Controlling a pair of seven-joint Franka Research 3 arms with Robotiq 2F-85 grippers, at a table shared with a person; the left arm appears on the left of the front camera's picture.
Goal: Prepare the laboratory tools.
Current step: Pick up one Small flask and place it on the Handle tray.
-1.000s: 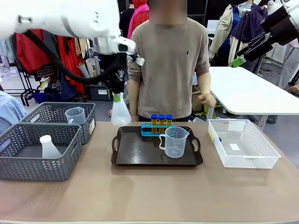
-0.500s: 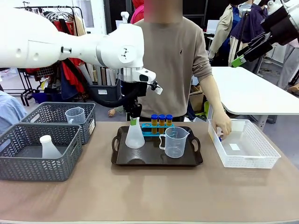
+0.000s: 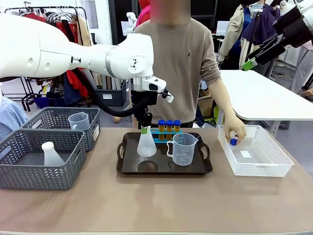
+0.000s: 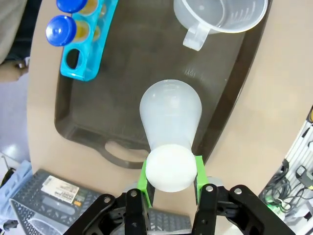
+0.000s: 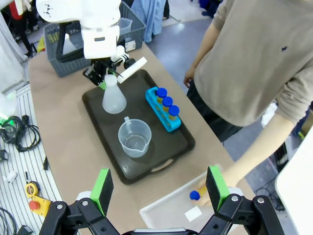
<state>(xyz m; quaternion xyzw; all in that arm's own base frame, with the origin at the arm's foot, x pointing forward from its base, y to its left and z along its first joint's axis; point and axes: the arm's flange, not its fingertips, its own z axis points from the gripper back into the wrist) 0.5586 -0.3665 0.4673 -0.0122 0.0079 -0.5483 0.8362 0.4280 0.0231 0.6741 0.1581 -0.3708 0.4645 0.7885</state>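
Left gripper (image 4: 170,182): black two-finger pincer with green pads, clamped on the neck of the conical flask (image 3: 146,145); in the left wrist view the pads press both sides of the flask's rounded white top.
Conical flask: translucent white plastic, narrow neck widening to a round base; held upright just above the tray, with a dark shadow below it in the front view.
Tray (image 3: 128,168): dark brown, smooth, rectangular with rounded corners and cut-out handles at both ends.
Tube rack (image 3: 153,137): bright blue plastic, at the tray's 12 o'clock edge, holding three small amber tubes (image 3: 168,127) with round blue caps; one hole stands empty in the left wrist view.
Measuring beaker (image 3: 183,148): clear plastic, with handle, spout and printed scale; upright on the tray at 3 o'clock from the flask.
Right gripper (image 5: 160,187): fingers spread wide, nothing between the green pads, high above the table.
Person's hand (image 3: 234,132): at the white mesh basket (image 3: 272,165), at 3 o'clock from the tray, fingers on a blue-capped tube (image 3: 234,142).
Grey baskets (image 3: 29,171): woven-pattern plastic, at 9 o'clock from the tray.
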